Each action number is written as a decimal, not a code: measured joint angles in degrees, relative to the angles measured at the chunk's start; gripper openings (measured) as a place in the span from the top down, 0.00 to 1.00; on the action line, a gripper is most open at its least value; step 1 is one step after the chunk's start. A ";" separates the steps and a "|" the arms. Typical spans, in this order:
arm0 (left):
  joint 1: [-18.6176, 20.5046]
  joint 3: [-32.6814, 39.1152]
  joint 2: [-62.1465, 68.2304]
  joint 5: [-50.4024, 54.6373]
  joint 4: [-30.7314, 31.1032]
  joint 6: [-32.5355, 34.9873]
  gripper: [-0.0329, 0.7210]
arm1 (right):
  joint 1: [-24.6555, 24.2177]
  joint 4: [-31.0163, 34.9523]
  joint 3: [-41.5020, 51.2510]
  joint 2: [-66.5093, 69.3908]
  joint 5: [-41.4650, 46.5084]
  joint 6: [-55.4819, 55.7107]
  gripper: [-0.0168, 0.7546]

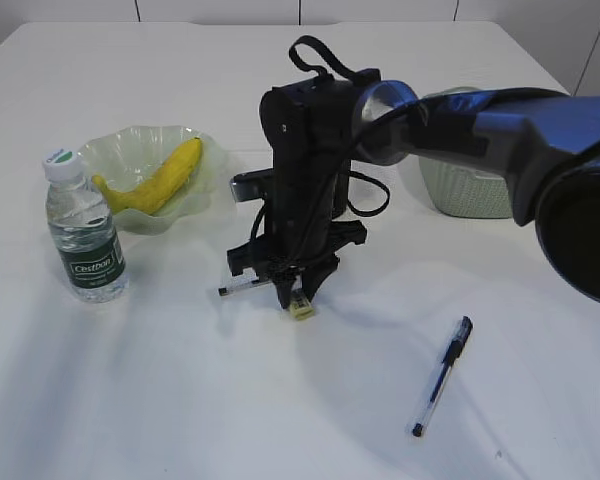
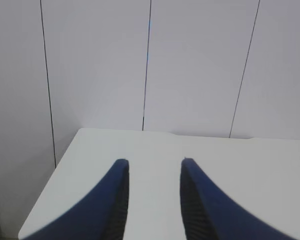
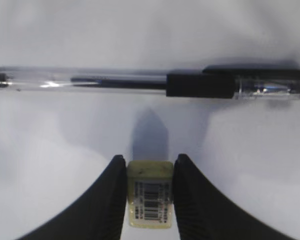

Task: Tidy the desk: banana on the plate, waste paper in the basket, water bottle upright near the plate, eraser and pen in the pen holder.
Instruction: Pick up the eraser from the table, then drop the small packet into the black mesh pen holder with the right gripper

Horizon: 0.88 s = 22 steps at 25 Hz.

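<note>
My right gripper (image 1: 300, 298) points down at the table's middle, shut on a small yellowish eraser (image 1: 302, 310) with a barcode label (image 3: 150, 200). Just beyond the right gripper (image 3: 150, 159) a clear pen with a black grip (image 3: 150, 83) lies flat on the table (image 1: 245, 285). A second pen with a blue cap (image 1: 442, 375) lies at the front right. The banana (image 1: 160, 180) rests on the pale green plate (image 1: 110, 150). The water bottle (image 1: 85, 230) stands upright in front of the plate. My left gripper (image 2: 154, 161) is open with nothing in it. Pen holder and waste paper are out of view.
A light green basket (image 1: 470, 190) stands at the back right, partly behind my right arm (image 1: 480, 125). The left wrist view looks over the table's far edge (image 2: 140, 131) at a panelled wall.
</note>
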 joint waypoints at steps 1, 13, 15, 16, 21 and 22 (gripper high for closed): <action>0.00 0.00 0.00 0.00 0.00 0.00 0.64 | 0.00 0.00 -0.55 0.00 0.00 0.00 0.68; 0.00 0.00 0.00 0.00 0.00 0.00 0.64 | 0.00 -0.90 -7.42 0.00 0.14 0.00 0.68; 0.00 0.00 0.00 0.00 0.00 0.00 0.64 | 0.00 -1.01 -9.11 0.00 0.18 0.00 0.68; 0.00 0.00 0.00 0.00 0.00 0.00 0.64 | 0.00 -1.01 -10.35 0.00 0.27 0.00 0.68; 0.00 0.00 0.00 0.00 0.00 0.00 0.64 | 0.00 -1.50 -15.42 0.00 0.40 0.00 0.68; 0.00 0.00 0.00 0.00 0.00 0.00 0.64 | 0.00 -1.63 -16.47 0.00 0.54 0.00 0.68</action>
